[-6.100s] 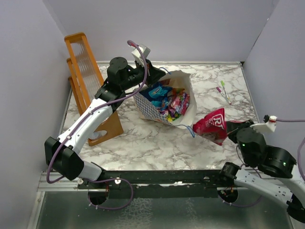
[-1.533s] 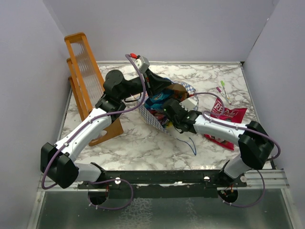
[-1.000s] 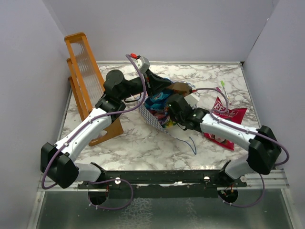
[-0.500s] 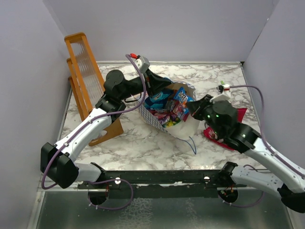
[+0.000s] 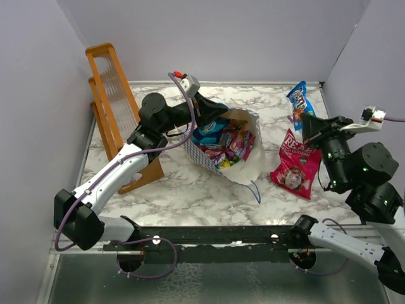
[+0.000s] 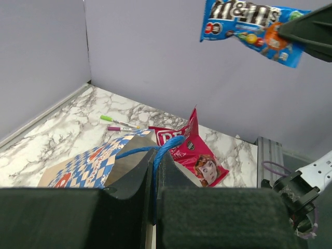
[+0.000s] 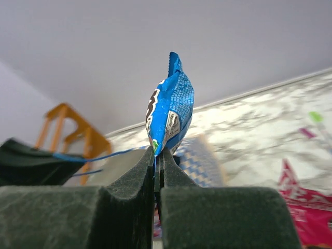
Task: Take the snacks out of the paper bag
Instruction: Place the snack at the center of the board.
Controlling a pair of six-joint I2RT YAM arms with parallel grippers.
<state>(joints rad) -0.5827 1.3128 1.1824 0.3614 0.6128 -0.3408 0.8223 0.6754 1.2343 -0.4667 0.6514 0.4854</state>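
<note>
The checkered paper bag [image 5: 204,154] lies tilted on the marble table, its mouth open to the right, with several snack packets [image 5: 221,140] inside. My left gripper [image 5: 218,113] is shut on the bag's blue cord handle [image 6: 167,146] at the bag's back rim. My right gripper [image 5: 308,124] is shut on a blue M&M's packet [image 5: 299,101] and holds it high in the air, right of the bag; the packet also shows in the right wrist view [image 7: 169,110] and the left wrist view [image 6: 250,28]. The pink-red "REAL" pouch [image 5: 296,164] lies flat on the table to the bag's right.
An orange wooden rack [image 5: 117,107] stands at the back left. Two small markers [image 6: 120,124] lie on the table near the back right. A second blue cord handle [image 5: 254,189] trails from the bag's front. Grey walls close in the table on three sides.
My right gripper reached into the bag's mouth, shut on the blue M&M's packet, then lifted it out and swung it up and to the right. The left gripper kept hold of the handle.
</note>
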